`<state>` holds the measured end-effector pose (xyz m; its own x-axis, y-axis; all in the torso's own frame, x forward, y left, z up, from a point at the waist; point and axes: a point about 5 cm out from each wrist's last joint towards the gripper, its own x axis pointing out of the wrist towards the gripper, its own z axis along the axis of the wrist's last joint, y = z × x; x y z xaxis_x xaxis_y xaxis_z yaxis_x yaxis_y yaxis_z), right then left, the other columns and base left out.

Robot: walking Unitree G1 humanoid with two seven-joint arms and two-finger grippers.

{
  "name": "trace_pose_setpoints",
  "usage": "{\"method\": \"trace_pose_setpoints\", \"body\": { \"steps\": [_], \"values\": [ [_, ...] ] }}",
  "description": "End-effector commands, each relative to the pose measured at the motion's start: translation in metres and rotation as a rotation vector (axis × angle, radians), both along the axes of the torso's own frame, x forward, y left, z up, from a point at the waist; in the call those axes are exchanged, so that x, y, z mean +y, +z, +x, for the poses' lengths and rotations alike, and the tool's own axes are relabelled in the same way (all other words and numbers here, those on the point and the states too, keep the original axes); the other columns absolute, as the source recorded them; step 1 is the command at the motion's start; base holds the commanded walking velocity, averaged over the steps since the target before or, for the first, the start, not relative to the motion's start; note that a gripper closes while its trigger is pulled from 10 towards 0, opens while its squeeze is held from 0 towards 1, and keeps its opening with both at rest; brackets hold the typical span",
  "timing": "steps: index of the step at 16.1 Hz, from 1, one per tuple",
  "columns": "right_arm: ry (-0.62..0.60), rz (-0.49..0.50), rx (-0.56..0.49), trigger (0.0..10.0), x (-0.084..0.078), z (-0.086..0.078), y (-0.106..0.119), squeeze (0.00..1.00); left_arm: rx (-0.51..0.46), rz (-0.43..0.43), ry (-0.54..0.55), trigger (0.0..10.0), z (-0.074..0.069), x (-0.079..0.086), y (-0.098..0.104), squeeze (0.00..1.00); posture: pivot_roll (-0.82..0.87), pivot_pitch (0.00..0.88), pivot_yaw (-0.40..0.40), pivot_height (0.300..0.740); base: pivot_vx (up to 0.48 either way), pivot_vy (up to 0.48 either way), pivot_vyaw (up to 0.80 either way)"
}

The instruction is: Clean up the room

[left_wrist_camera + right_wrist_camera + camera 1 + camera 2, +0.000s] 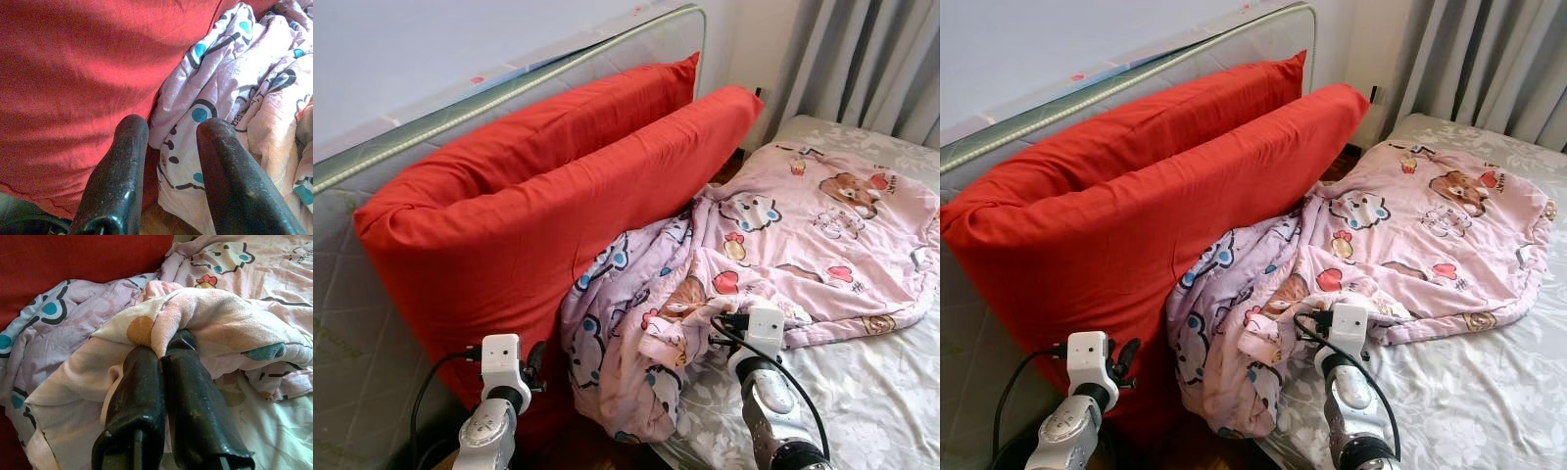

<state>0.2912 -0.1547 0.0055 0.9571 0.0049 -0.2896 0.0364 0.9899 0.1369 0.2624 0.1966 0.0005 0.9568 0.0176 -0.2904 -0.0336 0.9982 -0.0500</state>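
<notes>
The pink cartoon-print blanket lies crumpled across the head end of the bed, one part spread flat over the grey floral sheet, the other bunched into a heap that spills off the mattress edge and hangs against the red cushion. That heap is where the action is: the right gripper has its two black fingers pressed tight together on a fold of the blanket's pale edge, the cloth pinched between them and draping over the tips, which looks like a grip meant for dragging the bundle up and out so it can be spread or folded. The left gripper sits lower, at the bed's edge, fingers parted a moderate way with nothing between them, aimed right at the seam where the hanging blanket meets the red cushion, probably lining up for a second hold so the cloth can be stretched between both arms. The long red cushion stands on edge, folded double and leaning against a grey mattress stood on its side against the wall, which keeps it propped clear of the bed. Grey curtains hang behind the far side of the bed. With the blanket this rumpled, the tidying seems barely begun.
</notes>
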Motion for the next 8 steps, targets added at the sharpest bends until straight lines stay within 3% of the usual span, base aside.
{"method": "trace_pose_setpoints", "body": {
  "steps": [1, 6, 8],
  "values": [
    [0.004, -0.01, -0.019, 10.0, 0.0004, 0.0008, 0.0023, 0.0, -0.01, 0.006, -0.011, 10.0, 0.0013, -0.0004, 0.002, 0.0, -0.08, 0.0, 0.008, 0.74, 0.0, 0.0, 0.0],
    [-0.002, -0.011, -0.029, 10.0, 0.0001, 0.0016, 0.0038, 0.0, -0.01, 0.006, -0.011, 10.0, 0.0014, -0.0008, 0.0021, 0.0, -0.08, 0.0, 0.009, 0.74, 0.0, 0.0, 0.0],
    [-0.004, -0.012, -0.033, 10.0, -0.0003, 0.0023, 0.0046, 0.0, -0.011, 0.005, -0.011, 10.0, 0.0018, -0.0011, 0.0023, 0.0, -0.08, 0.0, 0.008, 0.74, -0.249, 0.0, 0.0]
  ]
}}
